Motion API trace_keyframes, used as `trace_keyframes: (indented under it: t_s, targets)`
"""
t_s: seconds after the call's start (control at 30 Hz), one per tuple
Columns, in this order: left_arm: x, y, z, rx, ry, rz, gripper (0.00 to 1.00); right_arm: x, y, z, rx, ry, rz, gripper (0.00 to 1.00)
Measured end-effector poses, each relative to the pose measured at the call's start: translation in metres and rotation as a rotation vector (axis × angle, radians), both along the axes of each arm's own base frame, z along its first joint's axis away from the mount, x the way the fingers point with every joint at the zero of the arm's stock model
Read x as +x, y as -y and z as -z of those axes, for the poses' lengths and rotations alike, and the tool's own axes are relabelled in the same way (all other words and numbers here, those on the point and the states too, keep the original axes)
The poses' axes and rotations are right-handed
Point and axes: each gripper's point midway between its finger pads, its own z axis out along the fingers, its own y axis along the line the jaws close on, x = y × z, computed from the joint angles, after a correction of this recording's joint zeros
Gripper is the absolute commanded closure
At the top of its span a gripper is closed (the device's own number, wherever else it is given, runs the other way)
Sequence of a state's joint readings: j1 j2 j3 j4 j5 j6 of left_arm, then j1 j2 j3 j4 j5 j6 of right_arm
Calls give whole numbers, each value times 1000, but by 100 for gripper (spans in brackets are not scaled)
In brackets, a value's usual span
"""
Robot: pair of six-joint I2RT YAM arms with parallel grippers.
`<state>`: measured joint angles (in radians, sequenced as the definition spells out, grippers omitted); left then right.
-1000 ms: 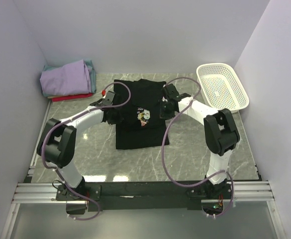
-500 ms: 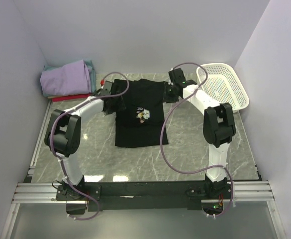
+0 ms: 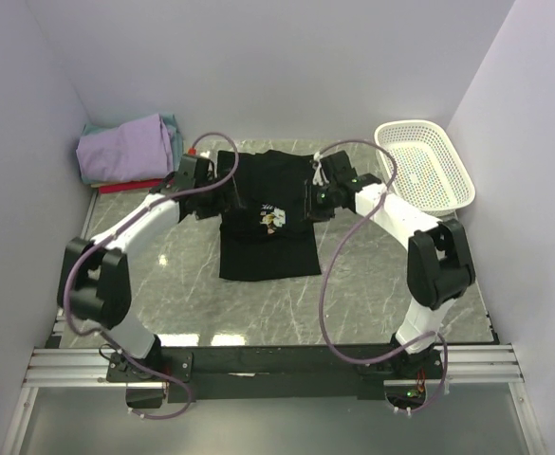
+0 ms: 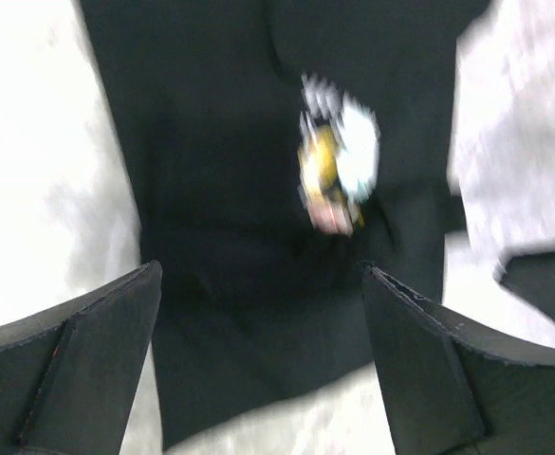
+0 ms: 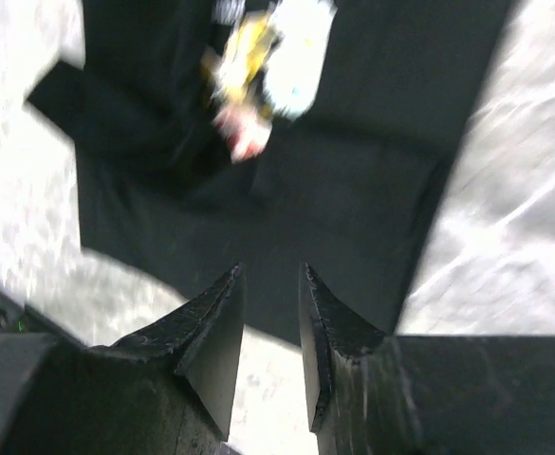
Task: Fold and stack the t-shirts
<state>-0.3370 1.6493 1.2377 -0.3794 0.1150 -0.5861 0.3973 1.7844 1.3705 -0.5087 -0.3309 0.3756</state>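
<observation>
Now my left claw and right claw hang over the black t-shirt, one at each side of its chest. I'd judge that suits taking the edges for a fold. The left gapes wide and the right is barely parted, both empty. The shirt lies flat mid-frame on the worktop, print up, sleeves seemingly tucked in, though the wrist views are blurred.

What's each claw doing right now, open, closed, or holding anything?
Left claw: open wide, empty, above the black t-shirt.
Right claw: open by a narrow gap, nothing between its fingers.
</observation>
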Motion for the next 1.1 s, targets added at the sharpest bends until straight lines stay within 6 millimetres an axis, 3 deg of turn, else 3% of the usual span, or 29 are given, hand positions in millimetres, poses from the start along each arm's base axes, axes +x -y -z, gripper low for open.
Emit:
trace_keyframes:
  t_s: [0.17, 0.37, 0.57, 0.7, 0.9, 1.1]
  targets:
    - [-61, 15, 13, -57, -73, 122, 10, -42, -9, 2, 9, -34, -64, 62]
    - [-96, 25, 51, -33, -194, 188, 11, -71, -13, 24, -12, -98, -90, 62]
    - [-94, 27, 78, -4, -260, 184, 11, -78, -18, 42, -29, -136, -102, 62]
    - [-76, 32, 86, 12, -267, 175, 11, -72, -18, 57, -55, -159, -94, 62]
    - [-43, 43, 87, 29, -241, 170, 10, -53, -22, 81, -104, -186, -85, 62]
    - [-21, 48, 84, 50, -224, 165, 10, -19, -29, 73, -116, -129, -76, 62]
